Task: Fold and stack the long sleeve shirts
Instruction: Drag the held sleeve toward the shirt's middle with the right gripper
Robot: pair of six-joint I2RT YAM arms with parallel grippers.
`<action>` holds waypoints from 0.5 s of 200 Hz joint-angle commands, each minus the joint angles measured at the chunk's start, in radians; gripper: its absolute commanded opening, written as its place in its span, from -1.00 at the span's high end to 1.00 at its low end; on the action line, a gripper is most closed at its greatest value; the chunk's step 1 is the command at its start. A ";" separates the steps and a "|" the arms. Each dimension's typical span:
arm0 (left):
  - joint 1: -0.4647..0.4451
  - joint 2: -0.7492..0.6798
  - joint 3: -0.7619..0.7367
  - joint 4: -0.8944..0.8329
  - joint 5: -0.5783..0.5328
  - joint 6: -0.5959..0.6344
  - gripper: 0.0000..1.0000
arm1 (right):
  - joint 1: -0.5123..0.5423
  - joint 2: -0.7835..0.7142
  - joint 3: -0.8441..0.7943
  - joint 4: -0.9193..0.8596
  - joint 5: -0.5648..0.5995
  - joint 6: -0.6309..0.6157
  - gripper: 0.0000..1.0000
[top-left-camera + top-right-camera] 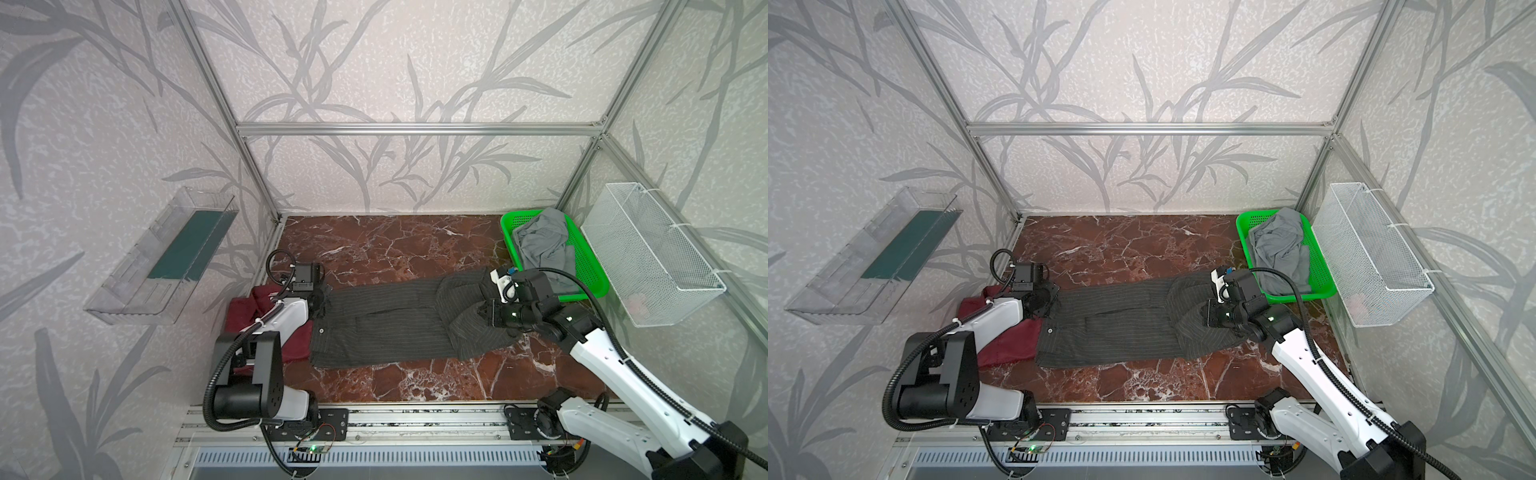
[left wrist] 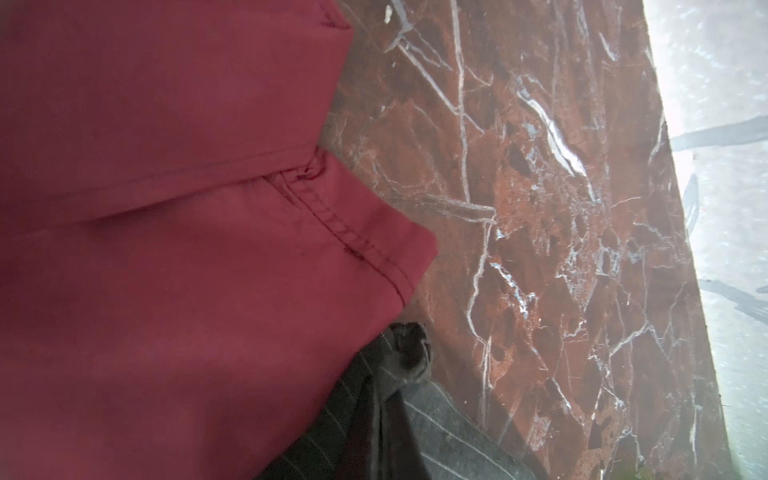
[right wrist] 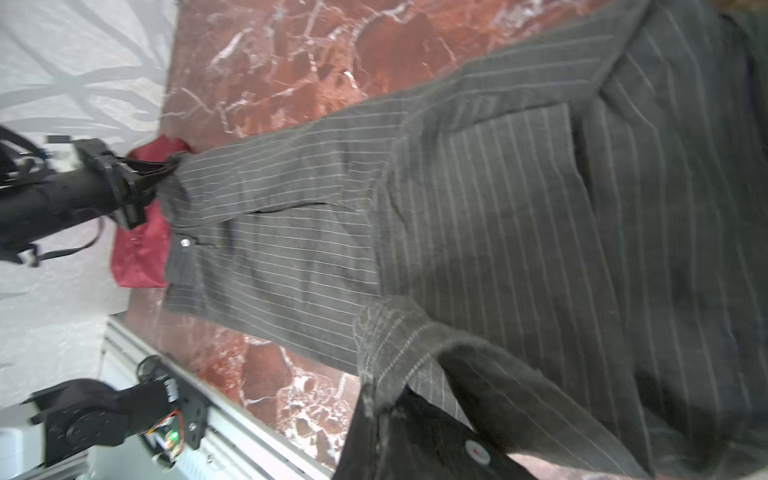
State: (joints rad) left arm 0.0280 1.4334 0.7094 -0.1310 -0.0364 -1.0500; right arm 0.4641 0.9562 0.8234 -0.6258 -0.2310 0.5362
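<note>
The charcoal pinstriped shirt (image 1: 386,320) (image 1: 1113,328) lies stretched left to right across the marble table, its right end bunched and lifted. At its left end, my left gripper (image 1: 324,307) (image 1: 1054,308) (image 2: 390,399) is shut on a pinch of the striped cloth. My right gripper (image 1: 483,310) (image 1: 1207,313) (image 3: 386,399) is shut on a stitched edge of the striped shirt (image 3: 457,208) at the raised right end. The maroon shirt (image 1: 291,345) (image 1: 1013,345) (image 2: 166,208) lies flat at the left, partly under the left arm and the striped shirt's edge.
A green basket (image 1: 509,237) holding a grey garment (image 1: 540,245) sits at the back right corner. A white wire basket (image 1: 652,257) hangs on the right wall and a clear bin (image 1: 166,257) on the left wall. An aluminium rail (image 1: 415,419) runs along the front.
</note>
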 commanded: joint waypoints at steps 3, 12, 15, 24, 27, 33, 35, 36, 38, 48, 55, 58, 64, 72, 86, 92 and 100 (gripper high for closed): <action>-0.001 -0.018 -0.003 -0.022 -0.033 0.017 1.00 | 0.004 -0.081 0.013 0.009 0.067 0.008 1.00; -0.001 -0.015 0.004 -0.024 -0.028 0.021 1.00 | 0.004 -0.084 0.042 0.006 0.056 -0.016 1.00; -0.001 -0.013 0.009 -0.025 -0.026 0.022 1.00 | 0.003 -0.075 0.057 0.002 0.045 -0.026 1.00; -0.002 -0.013 0.022 -0.039 -0.024 0.025 1.00 | 0.004 -0.037 0.109 -0.026 0.019 -0.056 1.00; -0.002 -0.014 0.027 -0.044 -0.023 0.026 1.00 | 0.005 -0.022 0.128 -0.034 0.010 -0.063 1.00; -0.002 -0.015 0.039 -0.057 -0.026 0.030 1.00 | 0.008 0.003 0.160 -0.043 -0.005 -0.073 1.00; -0.002 -0.017 0.041 -0.061 -0.028 0.032 1.00 | 0.009 0.011 0.168 -0.043 -0.012 -0.075 1.00; -0.001 -0.018 0.043 -0.062 -0.030 0.032 1.00 | 0.009 0.013 0.171 -0.043 -0.014 -0.076 1.00; -0.002 -0.020 0.047 -0.066 -0.031 0.035 1.00 | 0.011 0.018 0.179 -0.041 -0.018 -0.077 1.00; 0.000 -0.031 0.063 -0.092 -0.049 0.041 1.00 | 0.028 0.049 0.209 -0.025 -0.034 -0.082 1.00; 0.002 -0.040 0.073 -0.107 -0.063 0.043 1.00 | 0.048 0.073 0.229 -0.014 -0.044 -0.089 1.00; 0.001 -0.044 0.075 -0.110 -0.068 0.044 0.97 | 0.059 0.086 0.239 -0.010 -0.047 -0.095 1.00; 0.003 -0.053 0.080 -0.114 -0.080 0.045 0.89 | 0.086 0.116 0.268 -0.015 -0.043 -0.108 1.00; 0.004 -0.067 0.082 -0.117 -0.093 0.051 0.81 | 0.132 0.159 0.304 -0.024 -0.023 -0.126 1.00; 0.010 -0.098 0.085 -0.124 -0.110 0.063 0.71 | 0.213 0.233 0.368 -0.025 -0.005 -0.152 1.00; 0.013 -0.112 0.088 -0.131 -0.114 0.067 0.67 | 0.239 0.261 0.394 -0.021 -0.007 -0.157 1.00; 0.017 -0.128 0.095 -0.146 -0.120 0.072 0.58 | 0.260 0.292 0.417 0.001 -0.020 -0.153 1.00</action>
State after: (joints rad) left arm 0.0315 1.3708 0.7662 -0.2195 -0.0883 -1.0023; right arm 0.6495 1.1732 1.1645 -0.6476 -0.2359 0.4309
